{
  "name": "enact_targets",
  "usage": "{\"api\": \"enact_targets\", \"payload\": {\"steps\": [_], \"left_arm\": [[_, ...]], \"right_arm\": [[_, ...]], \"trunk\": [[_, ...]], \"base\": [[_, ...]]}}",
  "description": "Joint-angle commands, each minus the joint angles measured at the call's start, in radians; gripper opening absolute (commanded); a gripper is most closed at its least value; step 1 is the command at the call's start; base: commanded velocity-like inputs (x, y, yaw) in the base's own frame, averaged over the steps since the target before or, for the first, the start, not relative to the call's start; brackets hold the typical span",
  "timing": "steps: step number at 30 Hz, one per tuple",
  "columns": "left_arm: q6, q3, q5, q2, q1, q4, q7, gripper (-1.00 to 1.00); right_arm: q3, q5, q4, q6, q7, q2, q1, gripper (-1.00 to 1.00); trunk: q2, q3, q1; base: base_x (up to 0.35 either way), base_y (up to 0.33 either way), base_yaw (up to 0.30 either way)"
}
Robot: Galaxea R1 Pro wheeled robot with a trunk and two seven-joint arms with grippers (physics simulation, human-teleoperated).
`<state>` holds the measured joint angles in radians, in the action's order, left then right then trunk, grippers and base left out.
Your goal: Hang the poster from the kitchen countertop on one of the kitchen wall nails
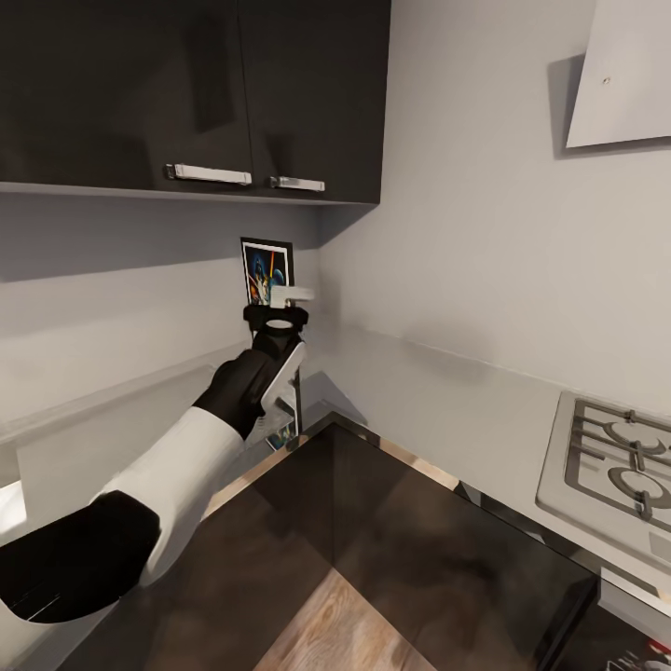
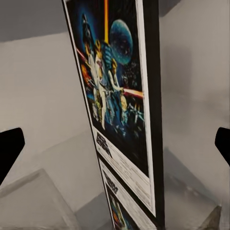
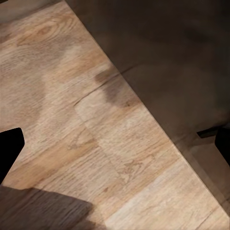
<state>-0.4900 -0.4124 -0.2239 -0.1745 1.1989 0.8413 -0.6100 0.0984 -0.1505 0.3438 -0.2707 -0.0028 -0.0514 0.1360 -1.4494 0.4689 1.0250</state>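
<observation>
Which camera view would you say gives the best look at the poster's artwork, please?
The left wrist view: the poster stands close between the open fingers, its figures, planet and white border readable. In the head view it is small, in the countertop corner beyond the left gripper. The right wrist view faces wooden floor.

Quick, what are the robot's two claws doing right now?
Left claw: open, poster between its fingertips, not gripped.
Right claw: open, holding nothing, above wooden floor.

**Poster standing in the counter corner**

The poster (image 1: 267, 270) stands upright at the corner of the grey kitchen countertop (image 1: 447, 410), clear of the wall. Up close (image 2: 115, 96) you get colourful Star Wars artwork on dark blue, a white border, a thin black frame, and its reflection in the worktop below.
</observation>
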Motion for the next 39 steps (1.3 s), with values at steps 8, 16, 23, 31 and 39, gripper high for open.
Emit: {"api": "enact_targets", "payload": {"steps": [8, 16, 23, 31, 39], "left_arm": [[0.039, -0.002, -0.036, 0.0, 0.041, -0.08, -0.008, 1.0], [0.072, -0.001, -0.039, 0.0, 0.045, -0.084, -0.008, 1.0], [0.074, 0.0, -0.04, 0.0, 0.045, -0.08, -0.008, 1.0], [0.074, 0.0, -0.041, 0.0, 0.045, -0.078, -0.008, 1.0], [0.091, 0.0, -0.041, 0.0, 0.045, -0.077, -0.008, 1.0]], "right_arm": [[0.002, -0.003, 0.0, -0.003, 0.0, -0.001, 0.001, 1.0], [0.002, -0.003, 0.0, -0.004, 0.0, -0.001, 0.001, 1.0], [0.002, -0.003, 0.0, -0.004, 0.0, -0.001, 0.001, 1.0], [0.002, -0.003, 0.0, -0.004, 0.0, -0.001, 0.001, 1.0], [0.002, -0.003, 0.0, -0.003, 0.001, -0.001, 0.001, 1.0]], "trunk": [[-0.001, 0.002, 0.0], [-0.001, 0.011, 0.0], [-0.001, 0.022, 0.0], [-0.001, 0.033, 0.0], [-0.001, 0.034, 0.0]], "base": [[0.0, 0.0, 0.0], [0.0, 0.0, 0.0], [0.0, 0.0, 0.0], [0.003, 0.0, 0.0], [0.116, -0.062, 0.0]]}}
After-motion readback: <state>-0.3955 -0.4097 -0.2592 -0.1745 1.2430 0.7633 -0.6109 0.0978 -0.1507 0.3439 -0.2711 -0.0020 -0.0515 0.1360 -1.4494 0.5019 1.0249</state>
